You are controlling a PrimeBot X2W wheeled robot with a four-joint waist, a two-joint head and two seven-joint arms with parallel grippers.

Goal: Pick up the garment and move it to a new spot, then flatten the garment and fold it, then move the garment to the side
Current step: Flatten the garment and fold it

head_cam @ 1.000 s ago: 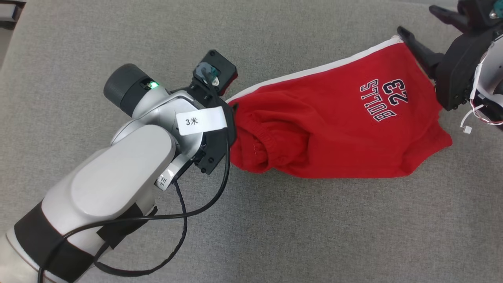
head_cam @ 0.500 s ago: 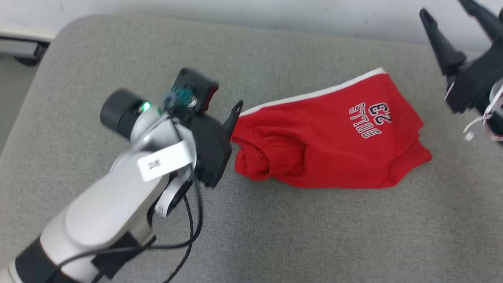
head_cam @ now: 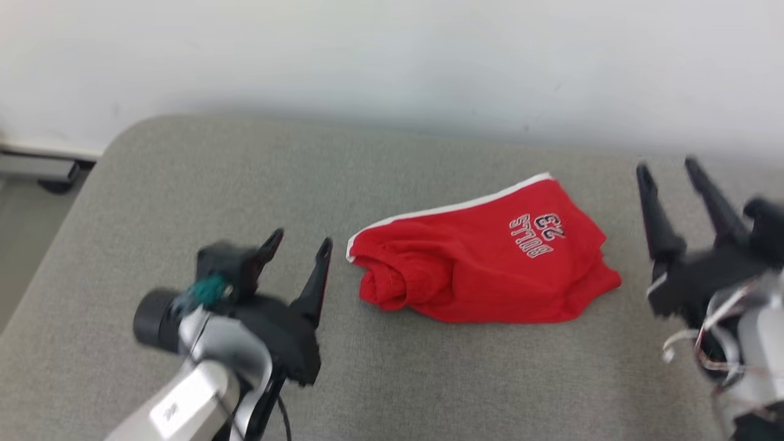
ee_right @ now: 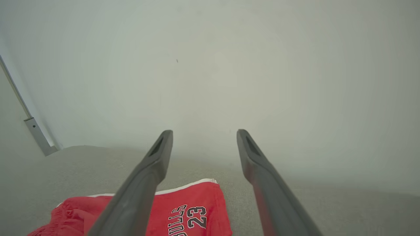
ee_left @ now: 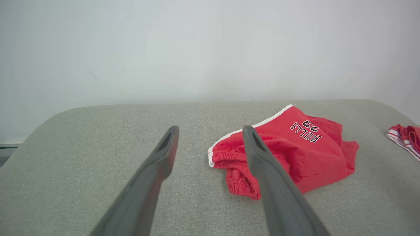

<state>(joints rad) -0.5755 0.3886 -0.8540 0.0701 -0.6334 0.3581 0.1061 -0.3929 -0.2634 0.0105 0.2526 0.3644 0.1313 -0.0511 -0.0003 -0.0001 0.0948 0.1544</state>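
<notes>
A grey, fabric-covered surface [head_cam: 184,202] with rounded far corners carries the things. On it lies a red garment [head_cam: 484,275], loosely folded and bunched. A white stripe runs along its far edge, and its elastic waistband is rolled up at the left end. The lettering "BULLS 23" sits on top near the right end, upside down in the head view. In the left wrist view, a second red cloth with white stripes [ee_left: 405,137] lies on the surface well apart from the garment, cut off by the picture's right edge.

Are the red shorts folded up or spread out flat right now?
Folded, loosely. The red shorts lie doubled into a compact, bunched bundle on the grey cushion, not spread flat.
</notes>
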